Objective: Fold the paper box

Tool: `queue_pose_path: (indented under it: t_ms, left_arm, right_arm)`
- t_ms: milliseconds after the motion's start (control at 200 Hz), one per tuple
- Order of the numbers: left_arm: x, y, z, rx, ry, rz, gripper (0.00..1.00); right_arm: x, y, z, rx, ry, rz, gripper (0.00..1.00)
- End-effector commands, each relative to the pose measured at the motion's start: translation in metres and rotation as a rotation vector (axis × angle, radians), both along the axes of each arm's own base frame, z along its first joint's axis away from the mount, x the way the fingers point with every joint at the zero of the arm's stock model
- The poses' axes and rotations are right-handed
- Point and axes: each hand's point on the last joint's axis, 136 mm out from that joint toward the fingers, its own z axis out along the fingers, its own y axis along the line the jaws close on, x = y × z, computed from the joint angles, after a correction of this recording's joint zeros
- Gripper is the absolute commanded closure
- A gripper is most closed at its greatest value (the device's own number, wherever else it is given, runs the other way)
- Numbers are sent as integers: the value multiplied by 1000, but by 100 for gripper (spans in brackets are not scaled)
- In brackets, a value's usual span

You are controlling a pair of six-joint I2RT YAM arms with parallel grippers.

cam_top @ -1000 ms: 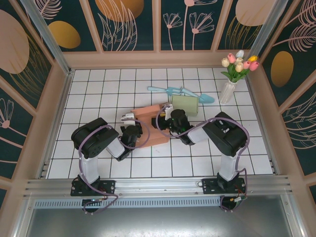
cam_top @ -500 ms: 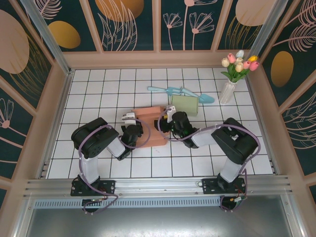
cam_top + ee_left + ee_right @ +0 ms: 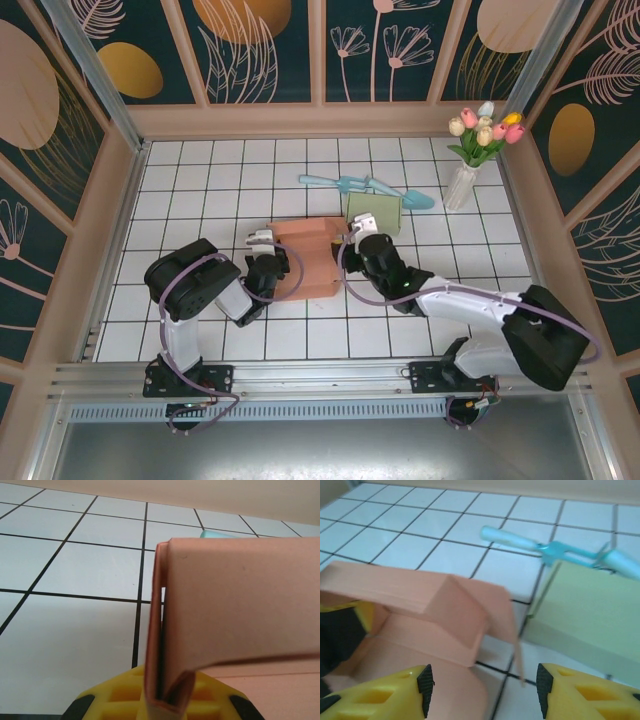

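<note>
White tiled table (image 3: 200,190), floral walls all round, and the salmon paper box (image 3: 305,258) sits mid-table, half-formed. Left gripper (image 3: 162,700) is clamped on a doubled-over wall of it (the fold pinched right between the yellow fingers). Right gripper (image 3: 482,685) hovers at the box's right side, fingers spread, gripping nothing; the box's open cavity shows card walls and floor. Just beyond lies a green box (image 3: 590,610), then a blue tool (image 3: 365,186). Back right, a glass vase (image 3: 459,188) holds tulips (image 3: 486,128).
</note>
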Motion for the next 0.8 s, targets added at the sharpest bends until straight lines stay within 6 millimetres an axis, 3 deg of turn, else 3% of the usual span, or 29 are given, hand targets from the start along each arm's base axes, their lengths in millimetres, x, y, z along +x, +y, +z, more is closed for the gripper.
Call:
queue_pose_path:
  t_ms: [0,85,175,330,530,796]
  left_arm:
    - [-12,-7,-14,34,35,-94,100]
    - [-16,-14,-13,27,25,-146,100]
    - [-17,-20,-13,31,26,-180,100]
    - [-17,-23,-13,32,25,-196,100]
    - [-14,-27,-16,43,37,-202,100]
    - [-14,-32,-17,46,44,-226,100]
  right_arm:
    - [13,-52,-17,-203,-21,-128,41]
    - [24,-76,-23,-224,-31,-139,42]
    - [29,-76,-24,-209,-19,-79,44]
    - [18,-46,-28,-196,-4,108,48]
    - [0,-9,-38,-310,-64,238,48]
    - [0,9,-38,-264,-91,280,48]
